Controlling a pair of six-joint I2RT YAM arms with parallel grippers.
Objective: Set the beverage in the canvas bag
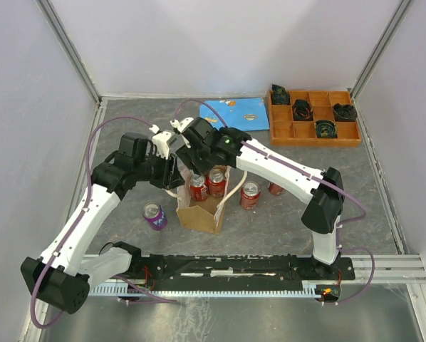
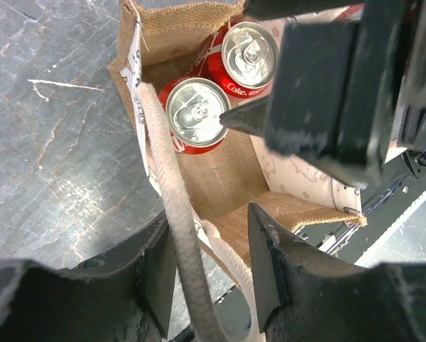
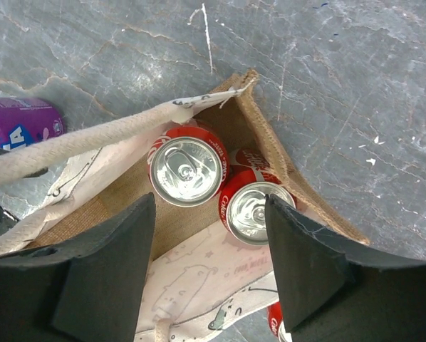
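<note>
Inside canvas bag [image 1: 199, 214]: two red Coke cans [image 3: 186, 171], upright. Right gripper [image 3: 209, 206] spread, empty, above bag. Left gripper [image 2: 211, 224] spread astride rope handle [image 2: 172, 185] (not pinching). Beside bag on worktop [image 1: 284, 221]: two more red cans [image 1: 250, 194], purple can [image 1: 154, 216], likely left to load.

The grey table [image 1: 270, 231] holds a bag [image 1: 197, 214], a purple can [image 1: 154, 216] beside it, two red cans [image 1: 250, 194] on the other side, a blue cloth [image 1: 234, 112] and an orange tray [image 1: 316, 141].
</note>
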